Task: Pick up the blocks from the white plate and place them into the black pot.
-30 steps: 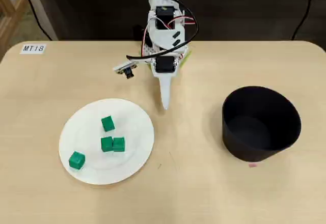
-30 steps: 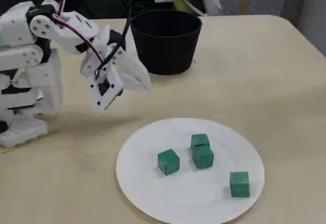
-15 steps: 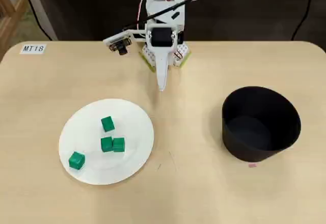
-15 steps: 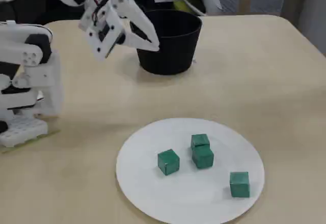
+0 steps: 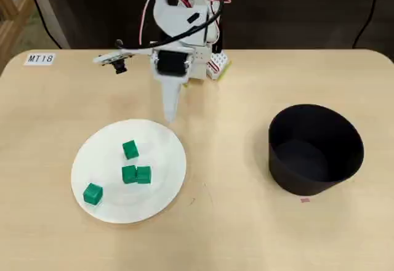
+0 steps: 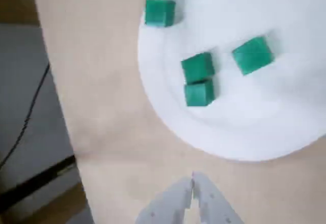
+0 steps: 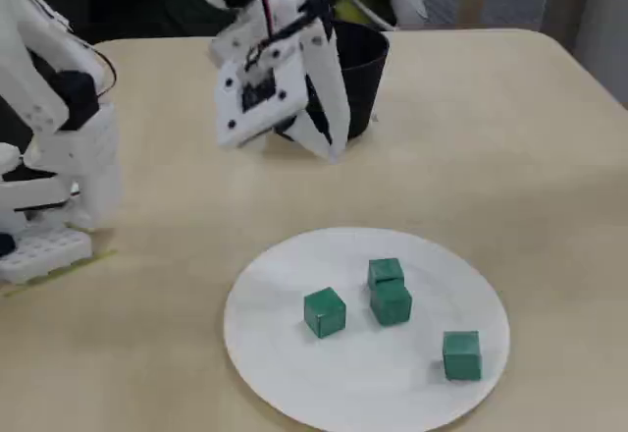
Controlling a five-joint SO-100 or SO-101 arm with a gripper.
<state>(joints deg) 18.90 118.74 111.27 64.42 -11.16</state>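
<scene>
Surface: pale wood-grain tabletop [image 5: 234,234], rounded corners, dark floor beyond the far edge; small white label reading MT18 [image 5: 40,58] at the far left in the overhead view.
Plate: large round flat white plate [image 5: 167,188] on the left half of the overhead view, set within easy reach of the arm's base.
Blocks: four small bright green cubes, all on the plate, none in the pot. One alone toward the far side [image 5: 129,149]; two touching side by side at the middle [image 5: 128,174] [image 5: 143,174]; one apart near the left rim [image 5: 92,193]. Seen again in the fixed view, the lone rim cube at the right [image 7: 461,354].
Pot: matte black round pot with tall flaring sides [image 5: 320,160], well apart from the plate on the right of the overhead view; looks empty, mouth open upward to receive drops.
Gripper: white two-finger gripper [image 5: 168,117] pointing down past the plate's far rim, raised above the table, no contact with any cube.
Jaws: pressed together tip to tip in the wrist view [image 6: 193,182], nothing between them.
Step in hand: likely an approach toward the plate; opening needed before any descent.
Likely first target: hard to judge; the touching pair leaves little room for a finger between them.
</scene>
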